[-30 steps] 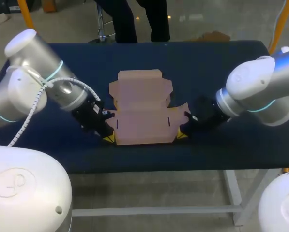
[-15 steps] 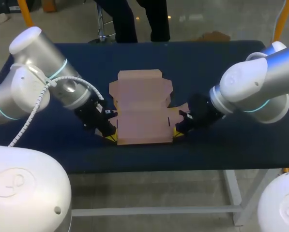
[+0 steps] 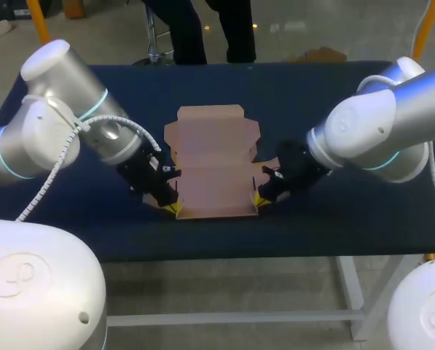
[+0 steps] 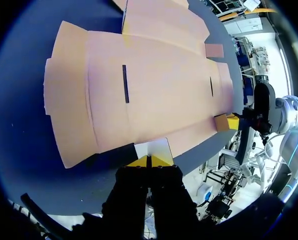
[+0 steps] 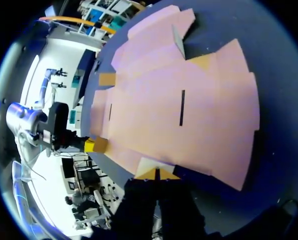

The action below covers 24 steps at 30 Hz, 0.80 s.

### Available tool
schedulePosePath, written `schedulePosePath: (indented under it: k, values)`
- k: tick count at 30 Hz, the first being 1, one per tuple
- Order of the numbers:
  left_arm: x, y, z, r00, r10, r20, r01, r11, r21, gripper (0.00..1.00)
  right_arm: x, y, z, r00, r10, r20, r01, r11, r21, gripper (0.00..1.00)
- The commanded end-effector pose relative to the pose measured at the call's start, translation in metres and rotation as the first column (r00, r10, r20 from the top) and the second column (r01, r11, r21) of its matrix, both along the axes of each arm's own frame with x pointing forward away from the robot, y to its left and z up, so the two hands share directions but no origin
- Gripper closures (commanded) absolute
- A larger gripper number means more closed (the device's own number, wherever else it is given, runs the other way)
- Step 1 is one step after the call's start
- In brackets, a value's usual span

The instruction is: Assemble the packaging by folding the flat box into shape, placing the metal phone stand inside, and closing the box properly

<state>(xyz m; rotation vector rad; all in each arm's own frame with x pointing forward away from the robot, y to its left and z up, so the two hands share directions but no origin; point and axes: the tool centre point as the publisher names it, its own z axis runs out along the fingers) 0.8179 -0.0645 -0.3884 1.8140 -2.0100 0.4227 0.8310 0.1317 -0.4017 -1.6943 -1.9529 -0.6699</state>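
The flat brown cardboard box [image 3: 216, 164] lies unfolded in the middle of the dark blue table [image 3: 312, 95]. My left gripper [image 3: 175, 209] is shut, its yellow tips pressed against the box's near left corner, where the side flap is tipped up. My right gripper [image 3: 259, 198] is shut too, against the near right corner. In the left wrist view the closed tips [image 4: 149, 161] sit under the edge of the cardboard [image 4: 158, 85], with the other gripper [image 4: 232, 120] across the sheet. The right wrist view mirrors this: tips [image 5: 156, 173] at the cardboard [image 5: 188, 110]. The table's metal stand shows.
Bare table surface surrounds the box on every side. The table's front edge [image 3: 224, 255] runs close below both grippers. Both arms come in low from the sides.
Both grippers have slid inward toward each other along the box's near end. The near side flaps have been pushed up and in, so the front of the box looks narrower.
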Motion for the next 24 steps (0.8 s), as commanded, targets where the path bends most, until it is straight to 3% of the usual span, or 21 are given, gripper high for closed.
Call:
schedulePosePath:
  k: [1,9,24]
  values:
    - [-0.003,-0.007,0.002,1.000,0.006,0.011,-0.006,1.000,0.024,1.00,-0.003,0.005,0.001,1.000,-0.001,0.006,0.001,1.000,-0.019,1.00]
    - [-0.004,-0.015,0.000,0.999,0.014,0.032,-0.015,0.999,0.041,1.00,-0.005,0.009,-0.004,1.000,0.007,-0.002,-0.007,0.999,-0.037,1.00]
    - [-0.017,-0.018,-0.004,0.990,0.059,0.128,-0.066,0.997,0.048,1.00,-0.013,0.016,-0.013,1.000,0.025,0.014,-0.024,0.996,-0.081,1.00]
